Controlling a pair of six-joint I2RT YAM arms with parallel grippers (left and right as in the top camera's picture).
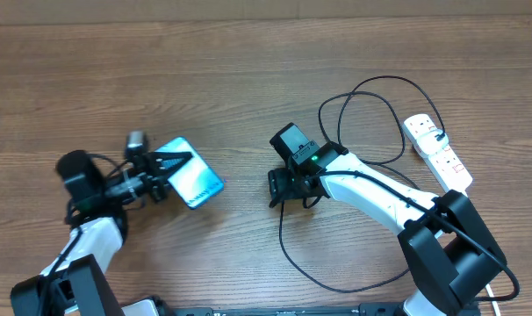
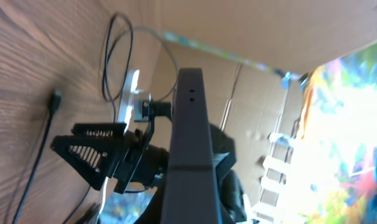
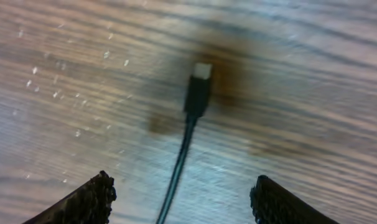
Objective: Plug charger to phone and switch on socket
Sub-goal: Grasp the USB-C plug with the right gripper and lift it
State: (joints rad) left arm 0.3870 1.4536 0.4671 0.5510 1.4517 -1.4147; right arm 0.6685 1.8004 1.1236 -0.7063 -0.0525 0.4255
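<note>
Right gripper (image 3: 182,202) hovered, fingers spread, over the charger (image 3: 196,93). Light, limp cable, I'd say, so take the stiff plug tip. Left gripper (image 1: 176,165) pinched the phone (image 1: 196,183).

The wooden table (image 1: 248,79) carries the charger (image 3: 196,96) and the socket (image 1: 438,151).

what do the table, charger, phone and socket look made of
The table: wood or wood-look laminate, matte; brown grain lines.
The charger: black, probably rubbery plastic sheath; pale, maybe metal tip.
The phone: glassy lit screen; dark edge, material unclear.
The socket: white hard plastic, by its smooth moulded body.
</note>
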